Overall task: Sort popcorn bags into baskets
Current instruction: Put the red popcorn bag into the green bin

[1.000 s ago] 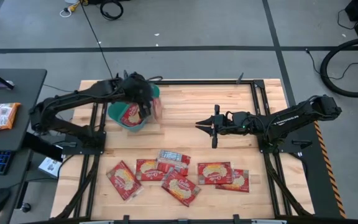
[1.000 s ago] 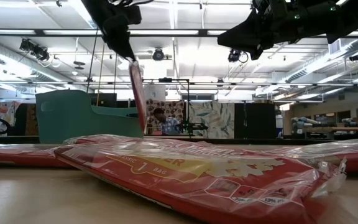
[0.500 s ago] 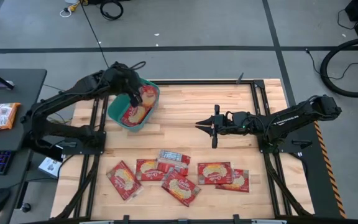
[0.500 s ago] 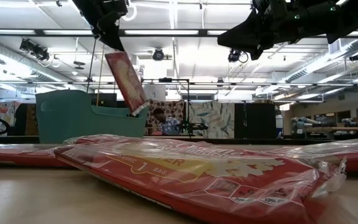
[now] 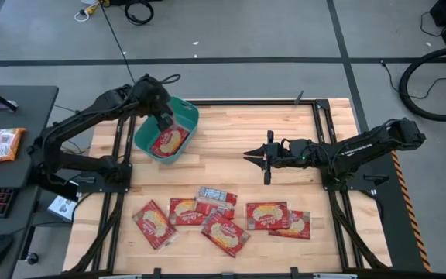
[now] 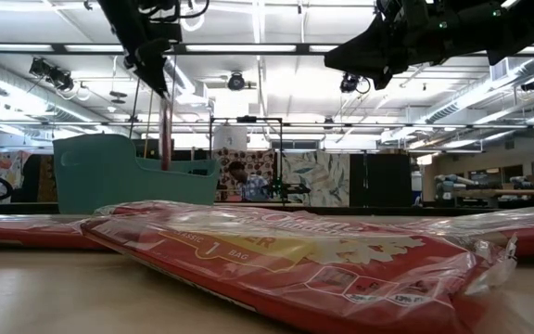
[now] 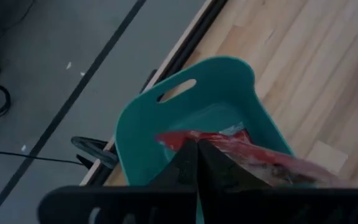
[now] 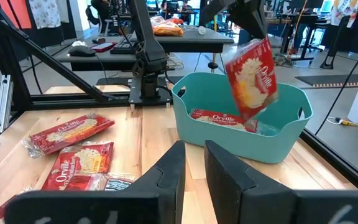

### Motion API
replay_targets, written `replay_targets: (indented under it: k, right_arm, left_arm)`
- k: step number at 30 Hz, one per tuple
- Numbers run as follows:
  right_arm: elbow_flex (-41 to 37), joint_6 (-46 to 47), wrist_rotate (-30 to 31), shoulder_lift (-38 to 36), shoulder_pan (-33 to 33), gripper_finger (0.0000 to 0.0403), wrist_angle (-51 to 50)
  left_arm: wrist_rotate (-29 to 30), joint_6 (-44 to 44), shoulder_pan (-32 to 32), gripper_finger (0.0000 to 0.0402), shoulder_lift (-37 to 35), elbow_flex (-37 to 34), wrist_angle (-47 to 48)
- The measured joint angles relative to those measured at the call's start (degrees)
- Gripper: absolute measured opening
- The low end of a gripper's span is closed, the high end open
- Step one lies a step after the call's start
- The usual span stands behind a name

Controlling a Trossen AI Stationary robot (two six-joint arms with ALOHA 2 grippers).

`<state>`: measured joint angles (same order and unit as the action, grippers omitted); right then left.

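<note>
Left end effector (image 5: 163, 122) pinches a light, floppy, slippery popcorn bag (image 8: 250, 78) by its top edge over the teal tub (image 5: 189, 115); right end effector (image 5: 256, 155) waits slightly ajar, empty.

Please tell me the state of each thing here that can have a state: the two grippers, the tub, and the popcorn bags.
Left gripper: shut on a popcorn bag, above the tub.
Held popcorn bag: hanging, lower end inside the tub.
Teal tub: upright, with at least one bag lying inside.
Right gripper: empty, jaws slightly apart, waiting over mid-table.
Bags on the table: lying flat, some overlapping.
</note>
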<state>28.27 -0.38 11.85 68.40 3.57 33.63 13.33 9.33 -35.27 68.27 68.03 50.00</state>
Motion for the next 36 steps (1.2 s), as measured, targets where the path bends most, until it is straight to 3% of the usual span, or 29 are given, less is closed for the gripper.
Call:
replay_targets:
  k: [10,21,36]
  right_arm:
    - [0.0,0.22,0.01,0.0,0.0,0.0066,0.13]
    - [0.0,0.2,-0.01,0.0,0.02,0.0066,0.11]
    - [0.0,0.2,-0.01,0.0,0.02,0.0066,-0.31]
  left_arm:
    - [-0.23,-4.8,-1.48,0.0,0.24,0.0,-0.08]
    - [-2.68,-16.17,-3.21,0.0009,6.81,0.0,2.59]
    - [-7.05,-16.58,-3.19,0.0007,8.0,0.0,8.7]
